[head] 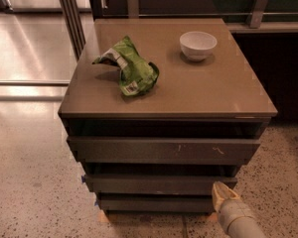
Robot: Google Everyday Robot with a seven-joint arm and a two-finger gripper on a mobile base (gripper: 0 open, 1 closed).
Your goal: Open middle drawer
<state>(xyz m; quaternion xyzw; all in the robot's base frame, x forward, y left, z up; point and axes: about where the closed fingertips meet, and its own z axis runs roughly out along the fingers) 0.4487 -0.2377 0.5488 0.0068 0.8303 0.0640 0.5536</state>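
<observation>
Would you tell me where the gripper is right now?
The gripper sits low at the right of the camera view, by the right end of the middle drawer.

hand (222,196): pale cream, by the right end of the middle drawer front
arm (241,222): light grey, behind hand
middle drawer (154,184): plain dark grey-brown, left of hand
top drawer (139,149): dark grey-brown, pale scratches, above hand
bottom drawer (149,204): dark grey-brown, left of hand
table (213,93): glossy tan-brown
bag (131,71): bright green, white print, up-left of hand
bowl (197,44): white, above hand
floor (35,182): beige, dark speckles
</observation>
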